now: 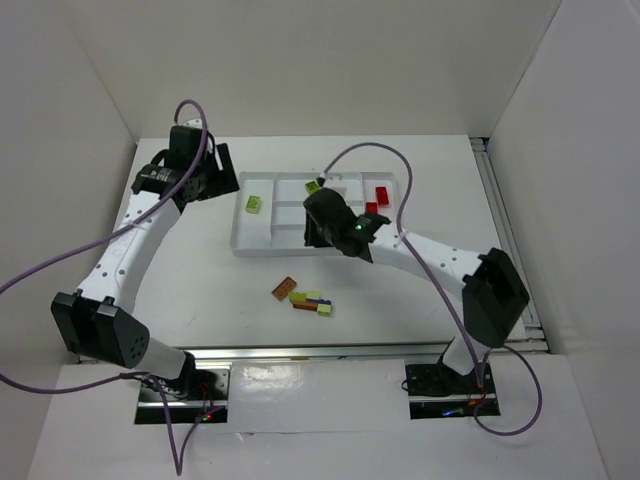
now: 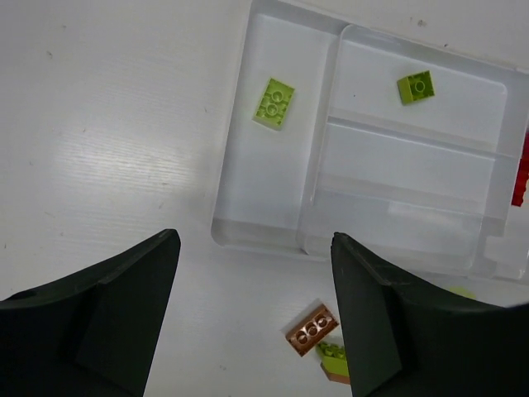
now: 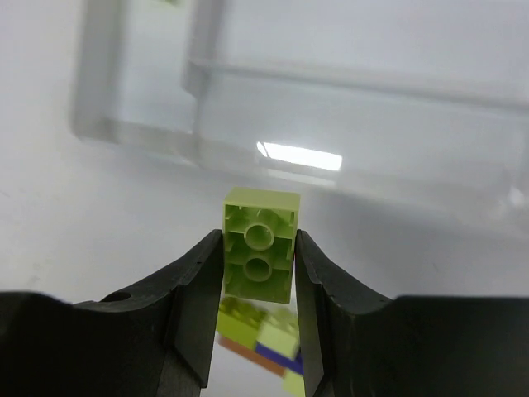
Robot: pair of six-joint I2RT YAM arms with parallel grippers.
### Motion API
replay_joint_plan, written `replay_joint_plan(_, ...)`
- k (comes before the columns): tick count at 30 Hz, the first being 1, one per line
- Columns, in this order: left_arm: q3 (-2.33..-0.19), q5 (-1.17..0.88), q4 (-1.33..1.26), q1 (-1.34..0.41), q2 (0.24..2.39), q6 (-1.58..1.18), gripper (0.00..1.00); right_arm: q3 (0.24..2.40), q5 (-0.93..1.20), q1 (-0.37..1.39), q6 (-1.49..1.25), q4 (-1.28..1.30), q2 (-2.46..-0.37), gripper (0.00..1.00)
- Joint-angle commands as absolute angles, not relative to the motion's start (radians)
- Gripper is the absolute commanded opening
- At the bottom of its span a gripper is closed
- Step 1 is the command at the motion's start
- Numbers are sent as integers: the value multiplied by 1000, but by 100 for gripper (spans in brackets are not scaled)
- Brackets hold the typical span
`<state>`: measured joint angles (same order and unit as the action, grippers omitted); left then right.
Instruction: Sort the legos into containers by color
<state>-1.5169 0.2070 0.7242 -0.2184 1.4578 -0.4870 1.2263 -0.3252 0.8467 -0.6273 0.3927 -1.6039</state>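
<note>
My right gripper (image 3: pixel 258 265) is shut on a lime green lego (image 3: pixel 259 255) and holds it in the air, near the front edge of the white tray (image 3: pixel 347 157). In the top view this gripper (image 1: pixel 313 232) hangs over the tray's near rim (image 1: pixel 265 251), and its lego is hidden. One lime lego (image 1: pixel 254 204) lies in the left end section, another (image 1: pixel 313 185) in a long section. Two red legos (image 1: pixel 380 196) lie at the right end. My left gripper (image 2: pixel 254 240) is open and empty, left of the tray (image 2: pixel 248 236).
On the table in front of the tray lie a brown-orange lego (image 1: pixel 284 288) and a small cluster of lime, brown and purple legos (image 1: pixel 314 301). The brown-orange one (image 2: pixel 312 328) shows near my left gripper's right finger. White walls enclose the table.
</note>
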Motion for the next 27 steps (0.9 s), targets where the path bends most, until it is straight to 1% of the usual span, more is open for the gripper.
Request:
replay_joint_plan(1,-1563,163,755,-187,1372,-540,85,1423,-273,845,-532,282,-1748,33)
replay_joint_plan(2,-1552,152,755,-167,1362,-549,85,1461,-240,845,-517,252,-1826,34)
replay_joint_plan(3,-1539,138,755,-155,1352,-570,85,1553,-229,845,-505,252,-1868,35)
replay_joint_plan(5,-1517,117,765,-123,1319,-584,85,1655,-198,845,-489,264,-1984,35)
replay_joint_plan(8,-1462,84,765,-100,1299,-607,85,1790,-151,845,-480,255,-2092,39)
replay_joint_plan(11,-1422,84,765,-80,1276,-607,85,1902,-115,836,-480,255,-2190,40)
replay_joint_plan(12,-1422,84,776,-80,1276,-607,85,1923,-115,836,-480,255,-2212,44)
replay_joint_plan(13,-1422,84,776,-80,1267,-607,85,1959,-104,836,-480,264,-2229,50)
replay_joint_plan(14,-1410,84,776,-80,1267,-597,85,1992,-104,836,-480,273,-2259,72)
replay_joint_plan(15,-1410,84,776,-80,1267,-597,85,1993,-104,836,-480,284,-2269,79)
replay_joint_plan(17,-1410,94,776,-71,1267,-588,85,2008,-104,836,-480,296,-2258,83)
replay_joint_plan(20,-1390,94,776,-71,1267,-588,85,1947,-135,836,-480,296,-2189,85)
replay_joint_plan(21,-1381,94,776,-71,1267,-577,85,1912,-167,836,-466,285,-2118,81)
replay_joint_plan(23,-1370,80,776,-71,1267,-557,80,1774,-201,836,-456,285,-2036,74)
replay_joint_plan(24,-1370,65,776,-92,1267,-540,80,1725,-230,836,-456,285,-1951,71)
replay_joint_plan(25,-1341,37,767,-110,1267,-497,80,1619,-247,827,-456,294,-1904,69)
replay_joint_plan(26,-1330,37,767,-133,1267,-480,80,1559,-261,818,-456,295,-1857,69)
replay_joint_plan(27,-1319,26,767,-182,1267,-466,80,1502,-273,818,-456,295,-1760,69)
